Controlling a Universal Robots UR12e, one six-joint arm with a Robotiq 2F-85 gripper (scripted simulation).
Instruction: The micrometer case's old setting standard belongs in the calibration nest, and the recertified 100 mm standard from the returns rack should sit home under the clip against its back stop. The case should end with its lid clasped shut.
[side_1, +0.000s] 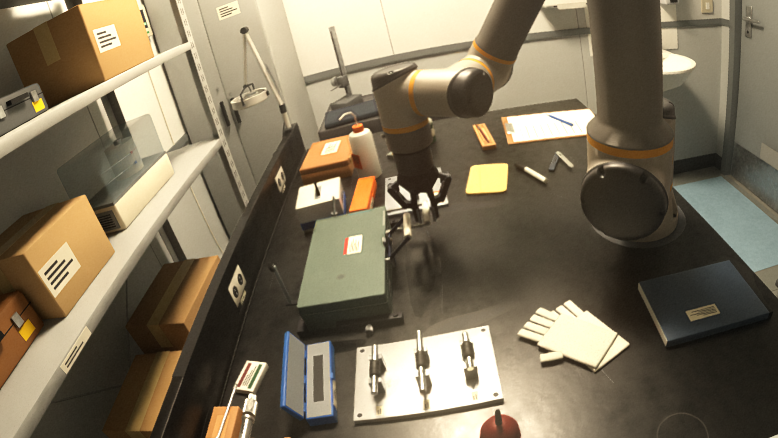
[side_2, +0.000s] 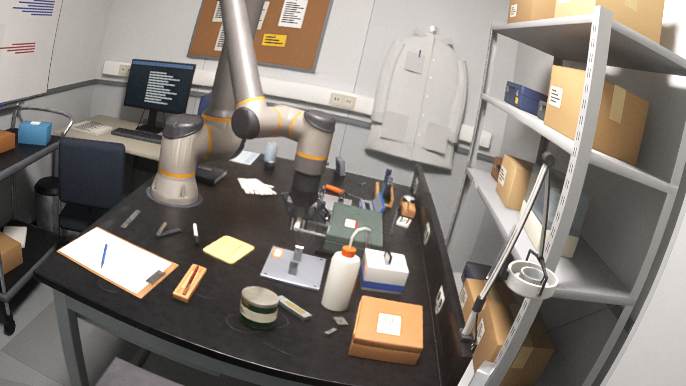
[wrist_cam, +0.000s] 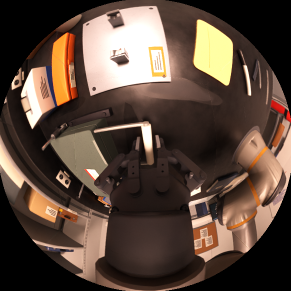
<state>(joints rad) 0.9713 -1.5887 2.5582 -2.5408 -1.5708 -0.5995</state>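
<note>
My gripper (side_1: 420, 213) (wrist_cam: 148, 146) hangs beside the green micrometer case (side_1: 347, 264), at its front edge, and it is open and holds nothing. The case's pale clasp lever (wrist_cam: 146, 141) sticks out from the case's front and stands between my fingers in the wrist camera. The case (side_2: 353, 225) has its lid down. The calibration nest plate (wrist_cam: 125, 48) (side_2: 294, 267) lies just beyond my gripper with two small blocks on it. The returns rack (side_1: 427, 370) at the near end of the case carries three standards lying flat in clips.
An orange pouch (side_1: 363, 193) and a white box (side_1: 320, 200) sit close behind the case, with a wash bottle (side_1: 363, 148) beyond. A yellow pad (side_1: 488, 178) and a marker (side_1: 531, 173) lie to my right. Gloves (side_1: 571, 333) lie near the rack.
</note>
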